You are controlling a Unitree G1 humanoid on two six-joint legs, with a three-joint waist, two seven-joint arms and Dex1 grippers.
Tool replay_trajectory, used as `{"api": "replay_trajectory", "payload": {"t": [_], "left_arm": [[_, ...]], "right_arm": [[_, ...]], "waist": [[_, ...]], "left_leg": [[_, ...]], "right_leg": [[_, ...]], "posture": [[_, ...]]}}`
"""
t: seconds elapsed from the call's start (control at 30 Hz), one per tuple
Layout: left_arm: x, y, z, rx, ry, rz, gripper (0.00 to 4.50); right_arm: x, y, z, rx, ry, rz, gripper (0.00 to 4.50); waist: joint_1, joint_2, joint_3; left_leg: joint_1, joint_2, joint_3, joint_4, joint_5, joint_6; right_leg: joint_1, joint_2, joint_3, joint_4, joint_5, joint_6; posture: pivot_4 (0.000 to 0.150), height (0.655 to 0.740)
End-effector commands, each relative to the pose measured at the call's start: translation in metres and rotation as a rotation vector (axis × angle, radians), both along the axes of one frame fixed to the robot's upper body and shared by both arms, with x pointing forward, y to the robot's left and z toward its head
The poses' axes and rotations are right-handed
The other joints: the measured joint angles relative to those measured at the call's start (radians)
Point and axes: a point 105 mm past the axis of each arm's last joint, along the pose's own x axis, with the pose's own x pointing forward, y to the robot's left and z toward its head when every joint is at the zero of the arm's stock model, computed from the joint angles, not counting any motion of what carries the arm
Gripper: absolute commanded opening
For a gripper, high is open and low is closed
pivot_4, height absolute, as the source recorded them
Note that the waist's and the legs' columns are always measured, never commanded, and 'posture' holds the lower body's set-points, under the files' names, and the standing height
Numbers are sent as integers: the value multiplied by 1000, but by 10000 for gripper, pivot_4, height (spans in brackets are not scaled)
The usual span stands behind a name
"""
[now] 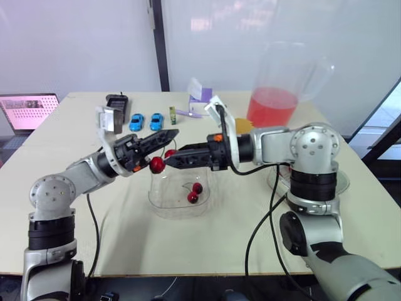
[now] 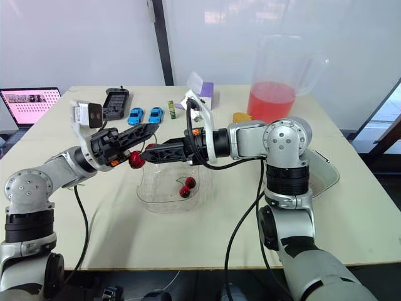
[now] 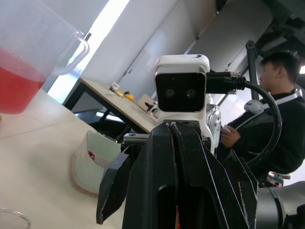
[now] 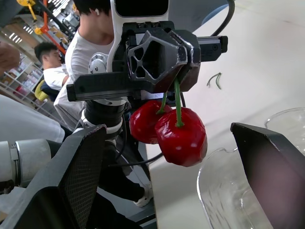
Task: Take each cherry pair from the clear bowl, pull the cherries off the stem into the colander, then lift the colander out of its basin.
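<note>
Beneath the left end effector [image 1: 164, 138], clamped on the stem [image 4: 177, 102], the cherry pair [image 4: 178, 131] hangs between the wide-open fingers of the right end effector [image 1: 174, 158], above the clear bowl [image 1: 164, 204].

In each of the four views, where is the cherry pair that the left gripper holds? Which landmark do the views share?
Left eye view: the cherry pair is near the centre, under the left gripper, just above the clear bowl.
Right eye view: the pair is left of centre.
Left wrist view: hidden by the fingers; a red sliver between them may be it.
Right wrist view: the pair is in the middle, hanging by green stems.
Shared landmark: the clear bowl.
</note>
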Motion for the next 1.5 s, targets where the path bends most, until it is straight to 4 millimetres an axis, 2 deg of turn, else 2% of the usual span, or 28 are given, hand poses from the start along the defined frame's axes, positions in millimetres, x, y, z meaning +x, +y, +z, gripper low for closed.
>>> {"api": "replay_trajectory", "payload": {"t": [0.03, 0.07, 0.1, 0.27, 0.3, 0.67, 0.93, 1.1, 1.17, 1.23, 1.33, 1.4, 1.5], "left_arm": [[-5, 3, 9, -23, -48, 4, 0], [-5, 3, 9, -24, -48, 3, 0], [-5, 3, 9, -25, -48, 3, 0], [-5, 2, 9, -30, -50, 2, 0], [-4, 2, 9, -30, -50, 2, 0], [-3, 3, 9, -39, -50, 12, 0], [-1, 6, 9, -58, -44, 25, 0], [-2, 5, 9, -66, -44, 27, 0], [-2, 5, 8, -67, -44, 28, 0], [-2, 5, 8, -68, -44, 30, 0], [-2, 6, 8, -67, -47, 38, 0], [-3, 8, 8, -67, -46, 48, 0], [-4, 9, 7, -71, -44, 53, 0]], "right_arm": [[-7, 2, 10, 18, -31, 32, 38543], [-8, 2, 9, 18, -30, 33, 36077], [-8, 3, 8, 17, -30, 34, 31553], [-8, 3, 6, 13, -25, 31, 6710], [-8, 3, 5, 12, -24, 29, 4575], [-11, -7, 2, -9, -20, 44, 4264], [-23, -22, -22, -133, -30, 78, 4264], [-32, -20, -29, -163, -42, 115, 4264], [-31, -24, -26, -163, -57, 104, 4264], [-23, -34, -8, -135, -100, 59, 4264], [-13, -70, 26, -106, -249, -55, 4264], [-5, -97, 29, -190, -386, -158, 4264], [15, -153, 11, -426, -476, -355, 4264]], "waist": [[0, 0, 0], [0, 0, 0], [0, 0, 0], [0, 0, 0], [0, 0, 0], [1, 0, 0], [1, 0, 0], [0, 0, 0], [1, 0, 0], [6, 0, 0], [16, 0, 0], [31, 0, 0], [34, -1, 0]], "left_leg": [[0, 0, 0, 0, 0, 0], [0, 0, 0, 0, 0, 0], [0, 0, 0, 0, 0, 0], [0, 0, 0, 0, 0, 0], [0, 0, 0, 0, 0, 0], [0, 0, 0, 0, 0, 0], [0, 0, 0, 0, 0, 0], [0, 0, 0, -1, 0, 0], [0, 0, 0, 0, 0, 0], [0, 0, 0, 0, 0, 0], [-1, 0, 0, 0, 0, 0], [-1, 0, 0, 0, 0, 1], [-1, 0, 0, -1, -2, 4]], "right_leg": [[0, 0, 0, 0, 0, 0], [0, 0, 0, 0, 0, 0], [0, 0, 0, 0, 0, 0], [0, 0, 0, 0, 0, 0], [0, 0, 0, 0, 0, 0], [0, 0, 0, 0, 0, 0], [0, 0, 0, -1, 0, 0], [0, 1, 0, -1, 0, 0], [0, 1, 0, -1, 0, 0], [0, 0, 0, -2, 0, 0], [0, 0, 0, -3, 0, 0], [0, 0, 0, -4, 0, 0], [2, 0, 0, -8, 0, 1]], "posture": [[1500, 7400], [1500, 7400], [1500, 7400], [1500, 7400], [1500, 7400], [1500, 7400], [1500, 7400], [1500, 7400], [1500, 7400], [1500, 7400], [1500, 7400], [1500, 7400], [1500, 7400]]}}
